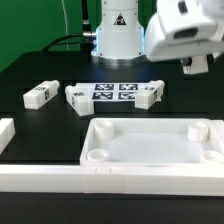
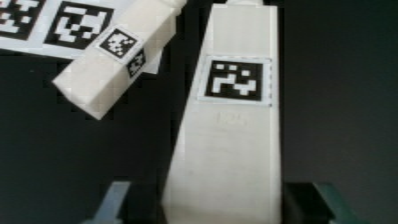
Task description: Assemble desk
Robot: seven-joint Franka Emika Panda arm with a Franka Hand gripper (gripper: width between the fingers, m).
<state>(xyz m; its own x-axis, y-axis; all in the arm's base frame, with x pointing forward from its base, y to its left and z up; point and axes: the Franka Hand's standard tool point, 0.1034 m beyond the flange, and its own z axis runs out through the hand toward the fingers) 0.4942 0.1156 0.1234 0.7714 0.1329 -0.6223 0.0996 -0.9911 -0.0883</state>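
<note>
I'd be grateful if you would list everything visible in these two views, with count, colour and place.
desk top: one, white, foreground of the exterior view, no legs fitted.
legs: three, white with tags, loose on the table; two at the marker board's ends, one further to the exterior view's left.
fourth leg: one, white, tagged, between the gripper's fingers in the wrist view.
marker board: one, white, mid-table.
border rails: three seen, white, foreground and exterior view's left and right edges.
table: one, black.
robot arm: one, white, base at the back.
gripper: one, dark fingers flanking the fourth leg; grip unclear.
</note>
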